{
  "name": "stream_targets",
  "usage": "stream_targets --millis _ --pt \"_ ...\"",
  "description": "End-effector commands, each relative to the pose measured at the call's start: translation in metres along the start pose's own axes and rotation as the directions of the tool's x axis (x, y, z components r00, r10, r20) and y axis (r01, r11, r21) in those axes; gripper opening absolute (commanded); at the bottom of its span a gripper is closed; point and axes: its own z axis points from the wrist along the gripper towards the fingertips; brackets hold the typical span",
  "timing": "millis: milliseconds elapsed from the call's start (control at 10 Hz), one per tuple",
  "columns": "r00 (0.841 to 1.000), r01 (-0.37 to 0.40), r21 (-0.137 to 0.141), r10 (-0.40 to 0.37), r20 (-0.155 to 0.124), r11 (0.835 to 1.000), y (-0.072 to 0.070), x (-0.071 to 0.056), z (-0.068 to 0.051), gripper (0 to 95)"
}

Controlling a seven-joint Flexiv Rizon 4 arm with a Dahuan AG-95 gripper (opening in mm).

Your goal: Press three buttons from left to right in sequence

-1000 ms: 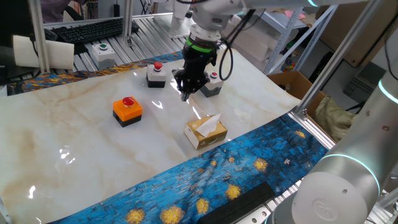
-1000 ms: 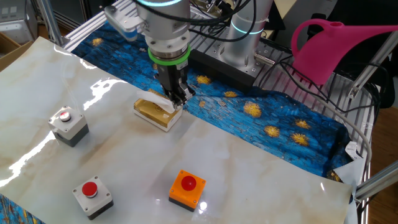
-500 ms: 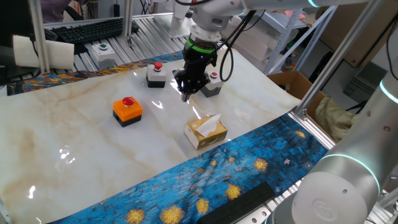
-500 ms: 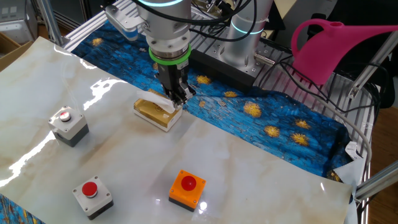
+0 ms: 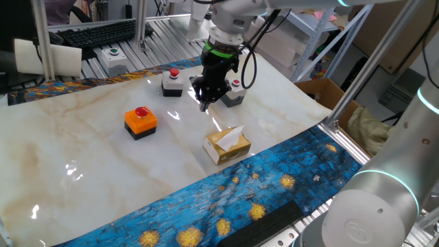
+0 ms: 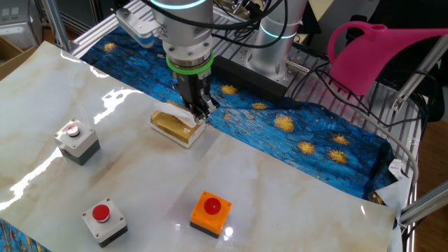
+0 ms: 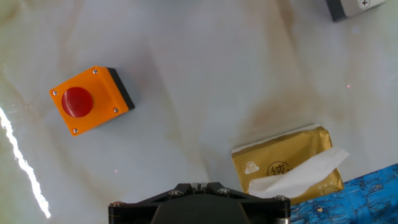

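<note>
The orange button box (image 5: 140, 122) on its black base stands left of centre on the marble table. One grey button box (image 5: 171, 83) stands at the back. The other grey one (image 5: 234, 93) is partly behind my arm. My gripper (image 5: 204, 104) hovers above the table between the grey boxes and the tissue box, fingers pressed together and empty. The other fixed view shows the gripper (image 6: 199, 115) over the tissue box's far edge, with the orange box (image 6: 211, 212) and both grey boxes (image 6: 103, 220) (image 6: 77, 140) nearer the camera. The hand view shows the orange box (image 7: 87, 99) at upper left and the gripper (image 7: 199, 185).
A yellow tissue box (image 5: 226, 145) lies just in front of the gripper and shows in the hand view (image 7: 286, 168). A pale box with a green button (image 5: 113, 60) sits behind the table. A blue patterned cloth (image 5: 260, 185) runs along the table edge. A pink watering can (image 6: 378, 52) stands off the table.
</note>
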Motion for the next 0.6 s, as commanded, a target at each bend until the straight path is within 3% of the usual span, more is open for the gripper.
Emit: stream_targets --millis 100,500,600 --pt "1.0 0.005 -0.001 -0.005 -0.006 1.0 0.0006 -0.0017 0.0001 0.0" --pt "1.0 0.004 -0.007 -0.004 -0.008 1.0 0.0006 -0.0017 0.0001 0.0" --pt "1.0 0.03 -0.013 -0.03 0.008 0.999 0.0006 -0.0017 0.0001 0.0"
